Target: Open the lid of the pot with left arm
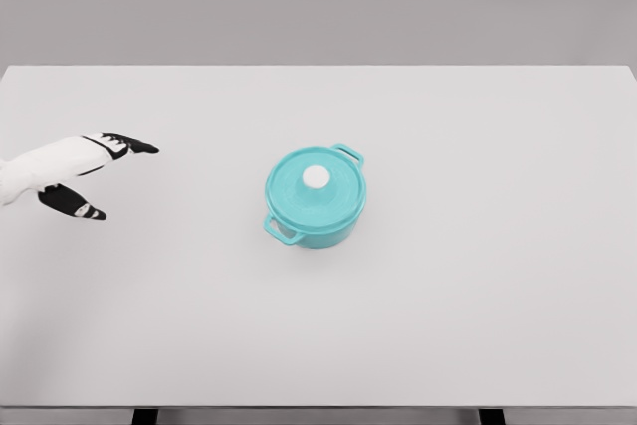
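While its lid (315, 185) sits closed on top, a teal pot (316, 198) stands near the middle of a white table (478, 286), seen from the robot's head camera. A round white knob (317, 177) marks the centre of the lid, and two loop handles jut from the pot's rim, one (348, 153) toward the far right, the other (280, 230) toward the near left. The robot's left hand (85, 174) enters from the picture's left edge over the table, well apart from the pot and level with it. Its white palm ends in dark fingers (134, 145) stretched out toward the pot, with the thumb (75, 204) held apart below them; the hand is spread and holds nothing. Nothing touches the pot or its lid. A plain grey wall (318, 2) runs behind the table's far edge.
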Tool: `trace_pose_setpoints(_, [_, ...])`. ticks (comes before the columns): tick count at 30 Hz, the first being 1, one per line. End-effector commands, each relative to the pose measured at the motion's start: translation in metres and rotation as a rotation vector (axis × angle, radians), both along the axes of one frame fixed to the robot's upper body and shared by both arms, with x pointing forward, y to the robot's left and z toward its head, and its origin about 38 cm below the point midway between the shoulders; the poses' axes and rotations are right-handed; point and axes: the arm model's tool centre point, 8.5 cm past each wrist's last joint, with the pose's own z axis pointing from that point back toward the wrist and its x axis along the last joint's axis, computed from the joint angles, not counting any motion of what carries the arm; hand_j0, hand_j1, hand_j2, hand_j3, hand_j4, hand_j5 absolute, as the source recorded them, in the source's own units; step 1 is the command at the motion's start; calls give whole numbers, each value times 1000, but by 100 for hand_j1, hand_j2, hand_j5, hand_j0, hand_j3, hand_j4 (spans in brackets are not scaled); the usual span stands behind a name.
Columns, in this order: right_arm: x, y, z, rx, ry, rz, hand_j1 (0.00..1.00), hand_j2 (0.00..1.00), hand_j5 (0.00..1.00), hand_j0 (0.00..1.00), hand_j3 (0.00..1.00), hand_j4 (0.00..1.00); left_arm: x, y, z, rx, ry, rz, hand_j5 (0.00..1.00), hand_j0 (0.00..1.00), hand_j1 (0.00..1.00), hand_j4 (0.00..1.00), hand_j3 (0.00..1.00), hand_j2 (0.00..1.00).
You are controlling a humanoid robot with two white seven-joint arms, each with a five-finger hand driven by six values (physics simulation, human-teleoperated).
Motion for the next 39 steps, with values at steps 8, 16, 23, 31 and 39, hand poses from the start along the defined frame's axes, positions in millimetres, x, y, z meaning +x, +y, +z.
trace_pose_setpoints(8, [-3, -1, 0, -7, 8, 0, 100, 100, 100, 100, 100, 100, 1, -16, 11, -10, -36, -39, 100, 100, 100, 100, 100, 100])
trace_pose_setpoints(16, [-3, -1, 0, -7, 8, 0, 100, 100, 100, 100, 100, 100, 39, -94, 60, 56, -64, -300, 100, 100, 100, 100, 100, 100])
trace_pose_setpoints(23, [-3, -1, 0, -6, 7, 0, 100, 100, 100, 100, 100, 100, 19, -236, 117, 103, -228, -702, 100, 100, 100, 100, 100, 100])
trace_pose_setpoints(31, [-3, -1, 0, -6, 7, 0, 100, 100, 100, 100, 100, 100, 11, -267, 109, 83, -226, -769, 100, 100, 100, 100, 100, 100])
trace_pose_setpoints(39, [-3, -1, 0, -7, 8, 0, 100, 100, 100, 100, 100, 100, 21, -259, 96, 127, -204, -730, 95, 95, 95, 95, 95, 95])
